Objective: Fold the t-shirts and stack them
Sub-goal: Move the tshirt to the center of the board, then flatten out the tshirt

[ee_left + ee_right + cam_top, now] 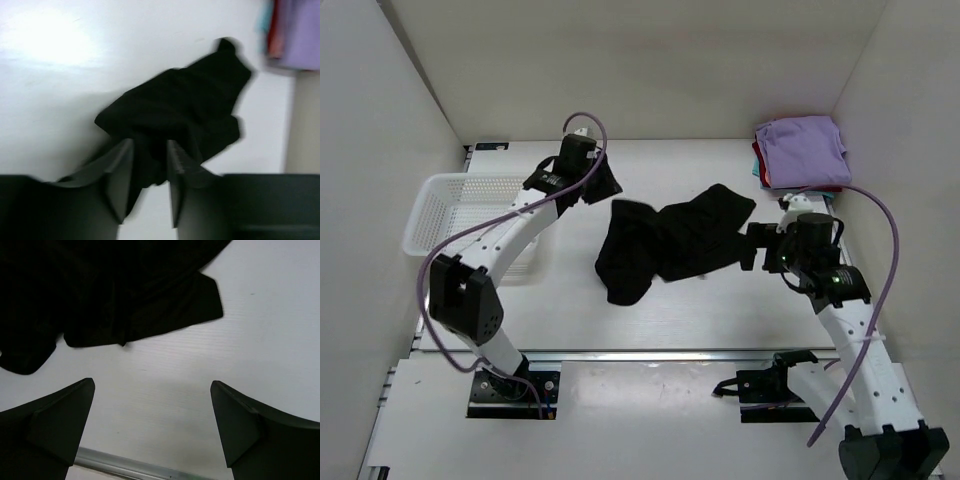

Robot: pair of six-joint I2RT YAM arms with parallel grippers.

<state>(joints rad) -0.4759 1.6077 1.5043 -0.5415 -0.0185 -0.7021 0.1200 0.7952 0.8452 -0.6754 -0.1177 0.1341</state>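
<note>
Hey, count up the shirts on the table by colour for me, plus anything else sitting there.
Black t-shirt, crumpled: 1
Lavender t-shirt, folded, top of stack: 1
Red t-shirt, only an edge showing: 1
Teal t-shirt, only an edge showing: 1
White mesh basket: 1
Total: 5 things, 4 of them shirts

Large plain black cloth t-shirt [670, 245]: unfolded, crumpled into a loose heap mid-table. It sprawls diagonally, with a narrower lobe toward the far right and a bulkier bunch toward the near left. Folded lavender purple t-shirt [803, 150]: top of a stack in the far right corner, by the right wall. Red folded tee [757, 155] and teal folded tee [760, 180] lie under it, edges showing on the stack's left side. Stack sits apart from the black one.
</note>
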